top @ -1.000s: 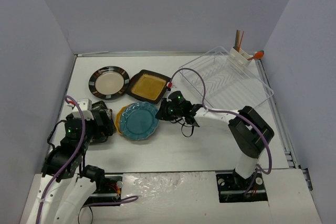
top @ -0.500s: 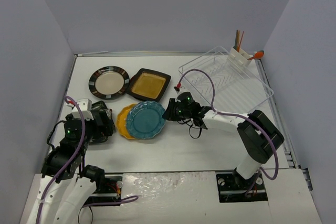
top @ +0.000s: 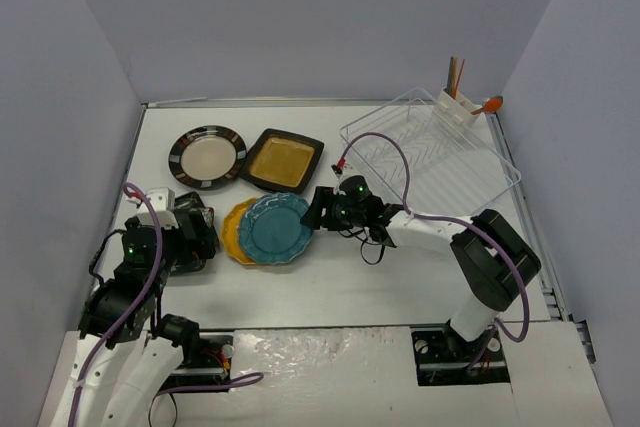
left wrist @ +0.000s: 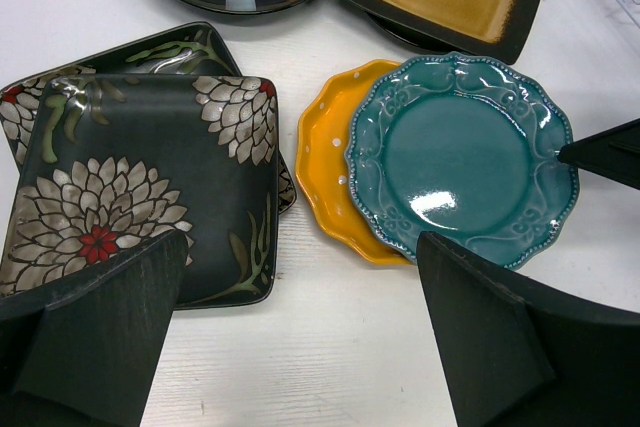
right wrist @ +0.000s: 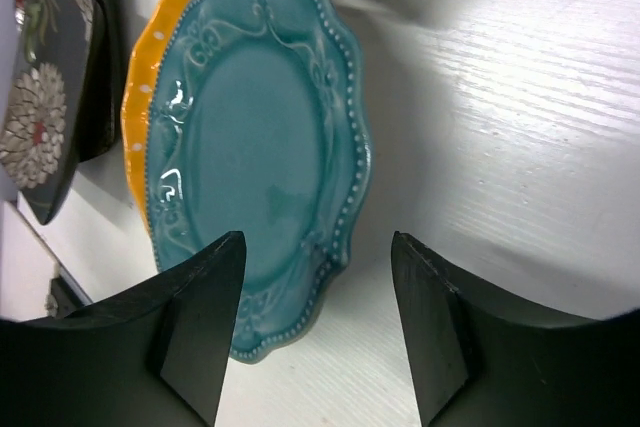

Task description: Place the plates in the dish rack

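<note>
Plates all lie flat on the white table (top: 330, 287), left of the dish rack (top: 470, 172). Nearest the arm bases, two black floral square plates (left wrist: 140, 167) sit stacked and slightly offset below the left gripper (left wrist: 300, 257), whose jaws are spread wide with nothing between them. Just to the right, the teal scalloped plate (left wrist: 462, 157) rests on a yellow dotted plate (left wrist: 325, 147) and covers all but its left side. The right gripper (right wrist: 318, 247) is at the teal plate's right edge. Its jaws are released and parted, and in the wrist view the plate's rim lies between the two fingers. Whether either finger touches the plate cannot be told. Farther back, the round cream-centred plate with a striped black rim (top: 208, 156) and the black square plate with an amber centre (top: 283, 162) sit close side by side. The rack stands at the far right of the table, with a small white caddy (top: 462, 107) at its far corner holding a few utensils.
</note>
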Tool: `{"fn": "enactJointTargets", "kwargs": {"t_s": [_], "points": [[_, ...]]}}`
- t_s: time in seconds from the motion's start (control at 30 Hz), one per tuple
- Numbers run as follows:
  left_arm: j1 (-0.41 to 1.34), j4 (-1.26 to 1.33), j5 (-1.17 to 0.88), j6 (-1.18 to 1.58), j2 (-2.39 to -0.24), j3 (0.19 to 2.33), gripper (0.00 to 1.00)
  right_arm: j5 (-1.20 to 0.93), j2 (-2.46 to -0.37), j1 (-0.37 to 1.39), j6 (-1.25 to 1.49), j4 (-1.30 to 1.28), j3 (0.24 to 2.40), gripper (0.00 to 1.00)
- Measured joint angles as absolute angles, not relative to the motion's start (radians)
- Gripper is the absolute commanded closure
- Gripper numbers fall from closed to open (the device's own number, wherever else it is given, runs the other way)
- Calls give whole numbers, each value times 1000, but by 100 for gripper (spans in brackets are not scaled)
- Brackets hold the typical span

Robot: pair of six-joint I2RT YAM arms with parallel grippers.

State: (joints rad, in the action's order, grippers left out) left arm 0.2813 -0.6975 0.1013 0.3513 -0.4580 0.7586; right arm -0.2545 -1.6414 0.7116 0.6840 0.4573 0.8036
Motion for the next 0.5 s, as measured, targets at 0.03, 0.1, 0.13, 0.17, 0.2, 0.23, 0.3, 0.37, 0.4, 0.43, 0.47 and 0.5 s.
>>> {"fn": "enactJointTargets", "kwargs": {"t_s": [0.03,0.1,0.13,0.17,0.2,0.23,0.3,0.37,0.4,0.43,0.47,0.5], "points": [[281,-698,101,351,-458,759,3,-260,-1642,712,686,465,804,33],[281,-698,101,351,-458,759,3,-274,-1649,712,694,485,804,29],[281,-698,101,351,-458,759,3,-282,-1655,712,698,495,804,28],[281,-698,101,351,-458,759,3,-290,-1663,712,701,505,804,27],[281,-698,101,351,-458,759,3,-297,-1678,712,704,512,807,27],[281,-698,102,351,-458,759,3,-305,-1695,712,707,520,811,27],[281,-698,101,351,-458,759,3,-319,-1727,712,713,529,818,27],[281,-698,102,351,-458,759,3,-334,-1760,712,719,541,824,27],[281,-698,102,351,-458,759,3,-344,-1776,712,723,548,828,29],[281,-698,102,351,-458,759,3,-352,-1790,712,727,555,832,30],[281,-698,102,350,-458,759,3,-360,-1803,712,731,563,835,32],[281,-698,102,350,-458,759,3,-368,-1814,712,734,572,838,33]]}}
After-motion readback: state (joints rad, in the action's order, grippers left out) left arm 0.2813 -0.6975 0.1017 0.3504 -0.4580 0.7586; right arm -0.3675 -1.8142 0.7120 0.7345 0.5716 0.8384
